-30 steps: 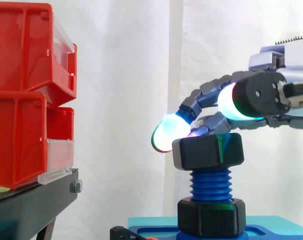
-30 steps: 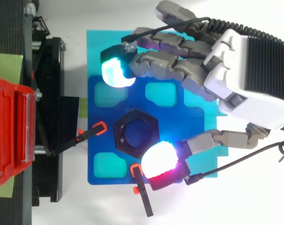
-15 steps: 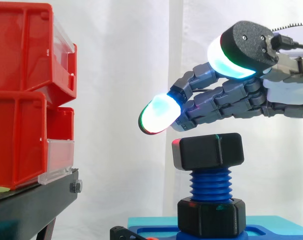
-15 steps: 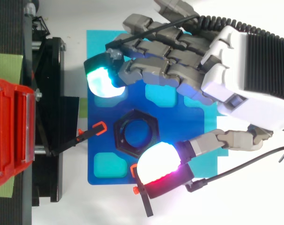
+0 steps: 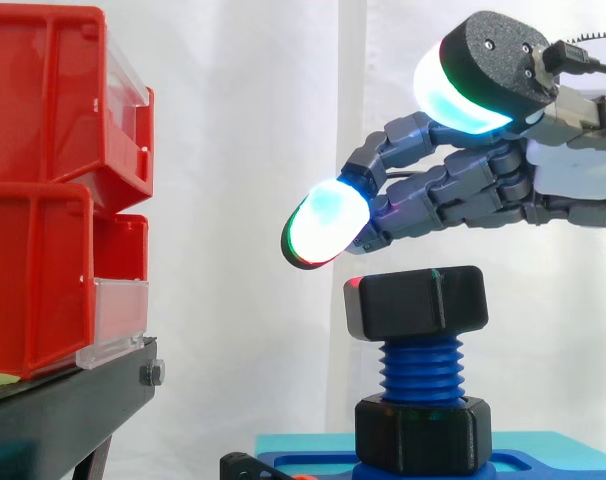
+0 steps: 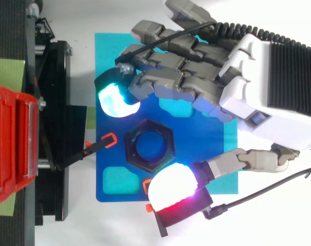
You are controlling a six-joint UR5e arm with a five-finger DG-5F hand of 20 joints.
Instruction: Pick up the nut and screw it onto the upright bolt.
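A black hex nut (image 5: 415,302) (image 6: 149,145) sits on top of the upright blue threaded bolt (image 5: 419,368), a few threads down. A second black nut (image 5: 422,433) rests at the bolt's foot on the blue base plate (image 6: 213,137). My hand (image 5: 478,190) (image 6: 258,107) hovers above the nut, clear of it. Its fingers are loosely bent and spread, holding nothing. One glowing fingertip (image 5: 324,224) hangs to the upper left of the nut, and the thumb's pad (image 6: 172,187) sits beside the nut's near edge in the top view.
Red bins (image 5: 53,190) stand stacked on a black stand (image 5: 68,405) at the left. The blue plate has teal recessed pockets (image 6: 118,180) and lies on a teal mat (image 6: 107,43). Small orange-tipped black clamps (image 6: 98,145) sit at the plate's left and lower edges.
My hand rose above the nut, fingers spreading. Over the last half second it barely shifted. The nut stays on the bolt.
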